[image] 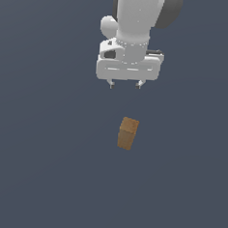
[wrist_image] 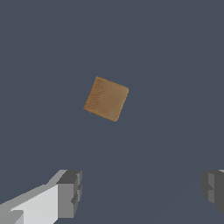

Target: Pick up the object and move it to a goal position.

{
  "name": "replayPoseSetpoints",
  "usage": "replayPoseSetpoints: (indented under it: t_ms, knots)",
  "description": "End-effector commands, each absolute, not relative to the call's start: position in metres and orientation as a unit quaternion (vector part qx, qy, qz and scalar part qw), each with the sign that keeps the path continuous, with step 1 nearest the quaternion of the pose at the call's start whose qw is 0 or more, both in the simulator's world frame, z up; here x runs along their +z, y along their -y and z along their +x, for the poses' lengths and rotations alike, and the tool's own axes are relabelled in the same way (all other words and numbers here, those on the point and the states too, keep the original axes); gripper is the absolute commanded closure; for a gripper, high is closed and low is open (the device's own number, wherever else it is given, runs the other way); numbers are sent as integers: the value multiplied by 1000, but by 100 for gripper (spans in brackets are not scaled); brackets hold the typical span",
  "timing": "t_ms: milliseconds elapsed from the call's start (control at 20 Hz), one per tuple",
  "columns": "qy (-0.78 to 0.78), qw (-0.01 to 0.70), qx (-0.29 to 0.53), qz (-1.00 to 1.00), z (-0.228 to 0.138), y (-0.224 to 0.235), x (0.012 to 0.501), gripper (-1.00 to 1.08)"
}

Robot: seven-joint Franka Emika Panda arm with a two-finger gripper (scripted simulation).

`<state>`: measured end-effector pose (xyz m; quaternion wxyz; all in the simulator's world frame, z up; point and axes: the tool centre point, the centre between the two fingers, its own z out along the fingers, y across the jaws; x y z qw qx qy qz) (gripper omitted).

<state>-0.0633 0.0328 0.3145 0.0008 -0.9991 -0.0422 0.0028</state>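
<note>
The object is a small brown block point(image: 127, 133) standing upright on the dark grey surface, slightly tilted to one side in the exterior view. My white gripper point(image: 125, 86) hangs well above it, apart from it, with the two fingers spread wide and nothing between them. In the wrist view the block point(wrist_image: 106, 98) shows as a brown square seen from above, rotated a little, ahead of the open gripper point(wrist_image: 142, 192). One grey fingertip point(wrist_image: 70, 192) shows on one side and the other at the frame edge.
A plain dark grey floor point(image: 44, 168) fills both views. No other object or goal marker shows.
</note>
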Motion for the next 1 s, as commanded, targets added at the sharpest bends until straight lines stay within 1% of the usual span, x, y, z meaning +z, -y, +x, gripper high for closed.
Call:
replayPoseSetpoints:
  t_ms: [0,500,950]
  knots:
    - [46,0,2,-999,-62,-38,315,-92]
    - [28,1,2,-1000,-55,-40,305,-92]
    - [-33,1,1,-999,-30,-50,268,-92]
